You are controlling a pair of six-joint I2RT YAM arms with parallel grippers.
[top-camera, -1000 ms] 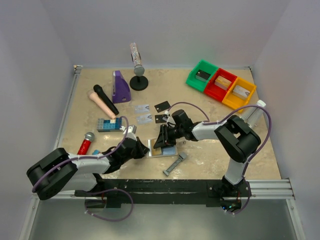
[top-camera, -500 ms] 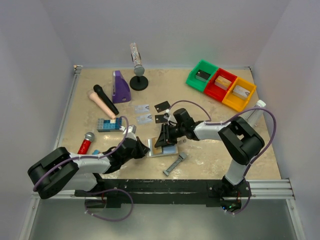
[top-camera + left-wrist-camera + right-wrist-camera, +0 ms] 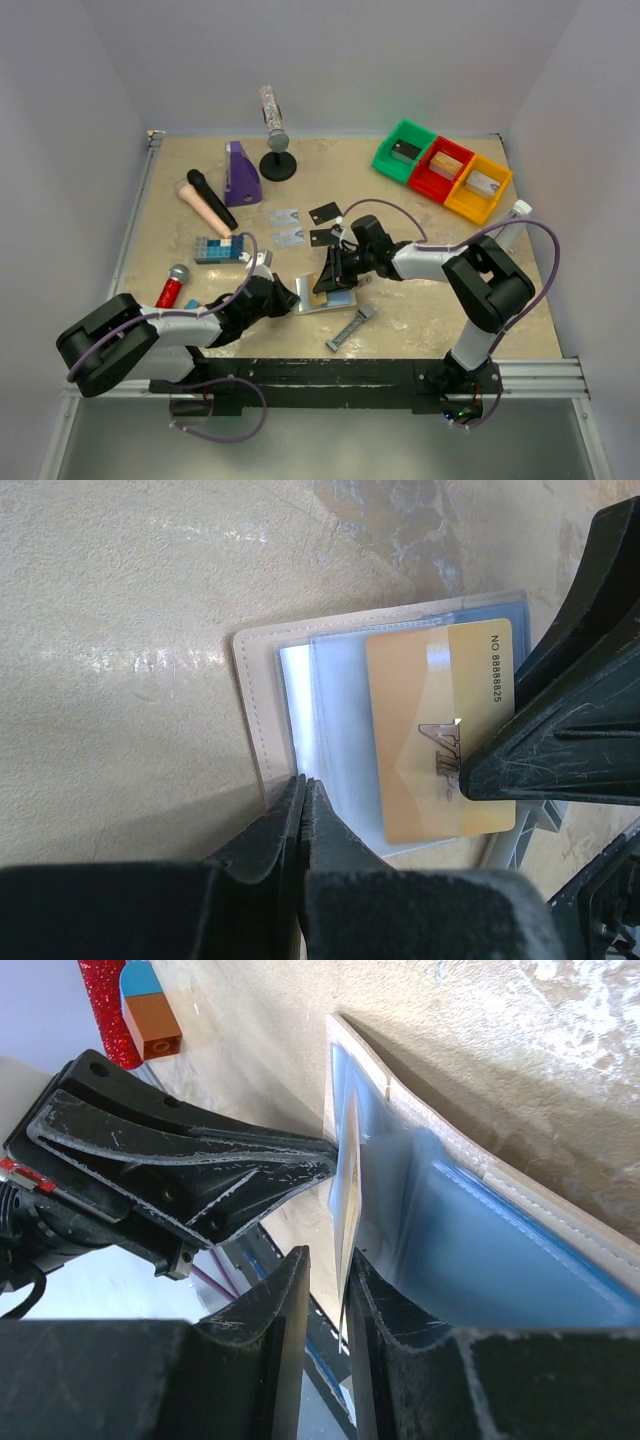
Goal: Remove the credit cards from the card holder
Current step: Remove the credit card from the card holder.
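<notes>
The card holder [image 3: 338, 300] lies open near the table's front, tan-edged with pale blue pockets [image 3: 255, 680]. A gold credit card [image 3: 440, 730] sticks partway out of a clear pocket. My left gripper [image 3: 292, 297] is shut, and its tips [image 3: 303, 785] rest on the holder's left edge. My right gripper [image 3: 325, 282] straddles the gold card's edge [image 3: 347, 1190]. Its jaws [image 3: 328, 1260] stand narrowly open: the card lies against one finger and a slim gap is left at the other. Two pale grey cards [image 3: 287, 225] and two black cards [image 3: 323, 224] lie on the table behind.
A grey bar tool [image 3: 350, 328] lies just right of the holder. A blue studded block [image 3: 220, 249], a red microphone [image 3: 172, 286] and a black microphone [image 3: 210, 198] are at left. Green [image 3: 405, 150], red [image 3: 440, 168] and yellow [image 3: 478, 185] bins stand back right.
The right gripper's jaws have narrowed around the gold card, and the right arm has shifted slightly to the right. The left gripper has stayed put on the holder.
</notes>
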